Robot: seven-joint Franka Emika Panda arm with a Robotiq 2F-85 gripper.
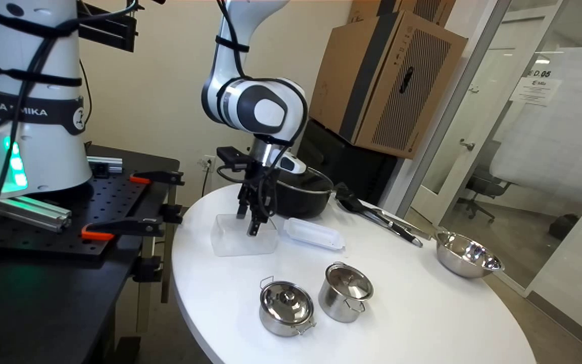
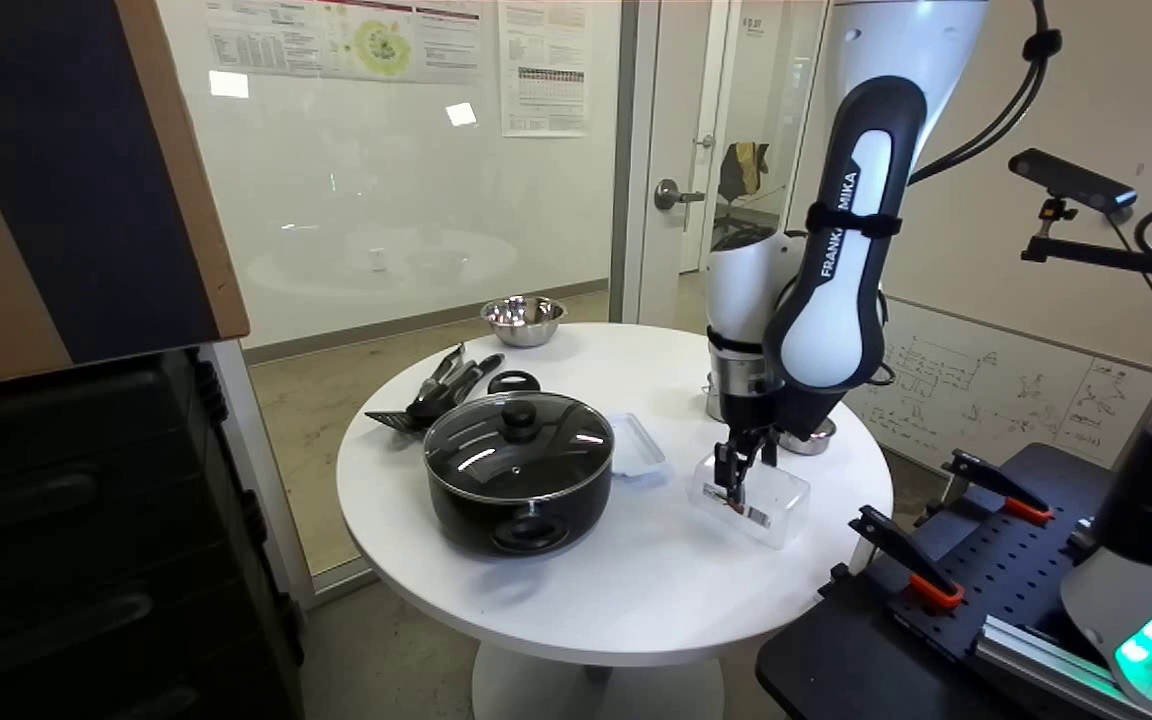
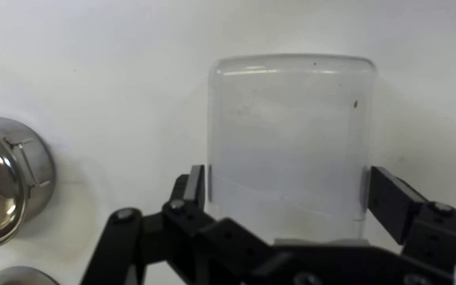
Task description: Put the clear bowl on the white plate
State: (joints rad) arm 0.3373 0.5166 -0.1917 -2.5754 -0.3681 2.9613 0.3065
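White and round, the surface (image 1: 412,303) stands near a pale wall (image 1: 159,91) in an exterior view, and glass (image 1: 574,136) says "D.05". The clear bowl (image 1: 238,243) is just beside the white plate (image 1: 314,234). In an exterior view, the arm (image 2: 826,340) says "FRANKA". In the wrist view, the hand (image 3: 286,182) is on both sides of the bowl; I can't tell if it pinches.
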